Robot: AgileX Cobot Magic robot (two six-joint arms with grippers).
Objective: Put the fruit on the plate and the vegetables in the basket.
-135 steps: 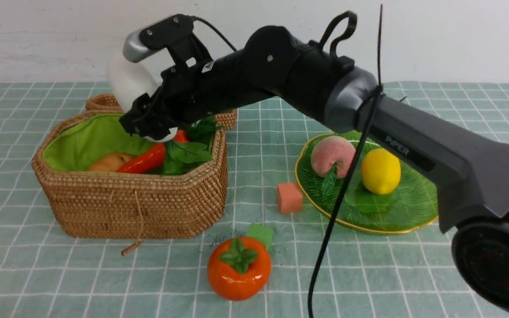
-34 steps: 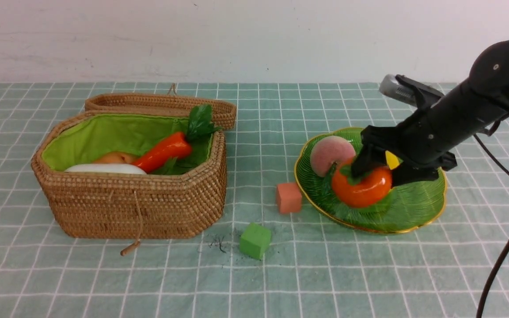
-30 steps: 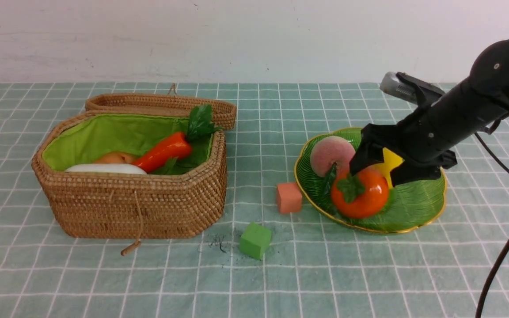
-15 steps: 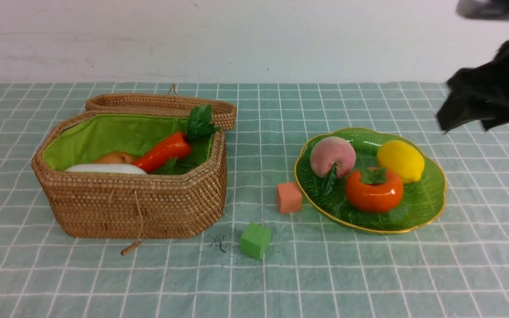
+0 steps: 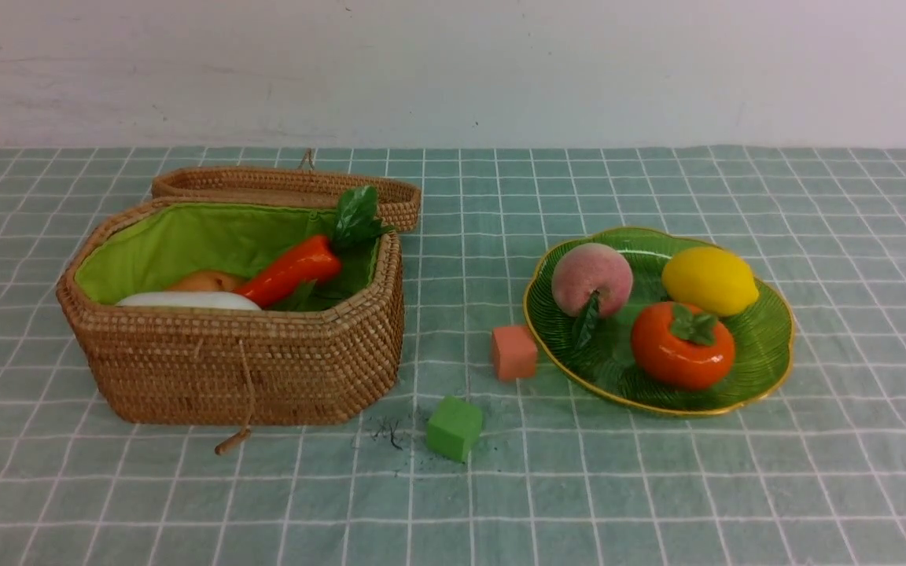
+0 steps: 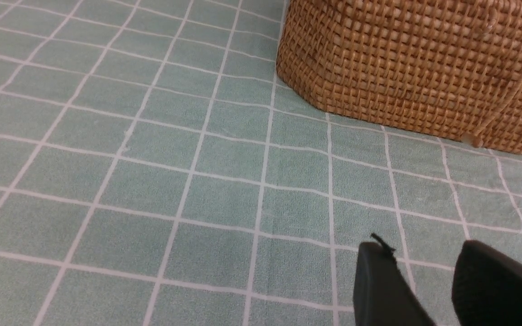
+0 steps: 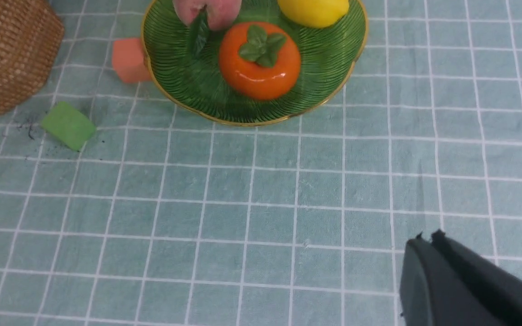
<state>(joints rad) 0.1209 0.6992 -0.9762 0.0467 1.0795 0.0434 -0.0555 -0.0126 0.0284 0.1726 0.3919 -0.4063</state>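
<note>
Three fruits lie on the green plate point(image 5: 760, 369) at the right: a pink peach point(image 5: 592, 278), a yellow lemon point(image 5: 709, 281) and an orange persimmon point(image 5: 683, 346). The wicker basket point(image 5: 248, 369) at the left holds a carrot point(image 5: 292, 271) and a white radish point(image 5: 185, 300); the eggplant is hidden. Neither arm shows in the front view. My right gripper point(image 7: 426, 240) is shut and empty over the cloth, well short of the plate point(image 7: 188, 86). My left gripper point(image 6: 424, 253) hangs open with nothing in it, near the basket's wall point(image 6: 406, 68).
A small orange cube point(image 5: 514, 353) touches the plate's left rim. A small green cube point(image 5: 454, 428) lies in front, between basket and plate. The basket's lid point(image 5: 280, 185) lies open behind it. A checked green cloth point(image 5: 657, 487) covers the table.
My right gripper let go of the persimmon on the plate, drew back up and right out of the front view, and shut. The persimmon rolled slightly right; earlier the radish went into the basket.
</note>
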